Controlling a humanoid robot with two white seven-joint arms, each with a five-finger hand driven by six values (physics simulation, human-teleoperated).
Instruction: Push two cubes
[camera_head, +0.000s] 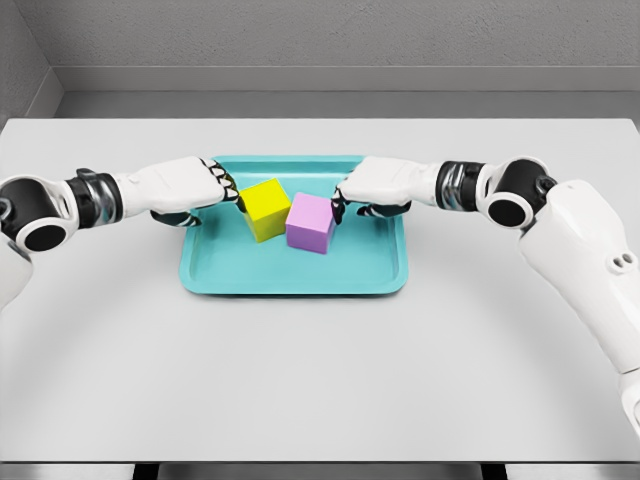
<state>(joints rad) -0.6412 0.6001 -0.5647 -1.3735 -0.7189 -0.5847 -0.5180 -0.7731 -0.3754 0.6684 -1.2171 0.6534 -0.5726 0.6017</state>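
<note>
A yellow cube (264, 208) and a pink cube (310, 222) stand side by side, touching, on a teal tray (295, 272) in the middle of the table. My left hand (228, 190) reaches in from the left, its curled fingertips against the yellow cube's left face. From the right comes my right hand (343, 199), fingers curled, its fingertips at the pink cube's upper right edge. Neither hand grasps a cube.
The tray sits on a light grey table (320, 380). A grey wall runs behind the table's far edge, with a corner at the left.
</note>
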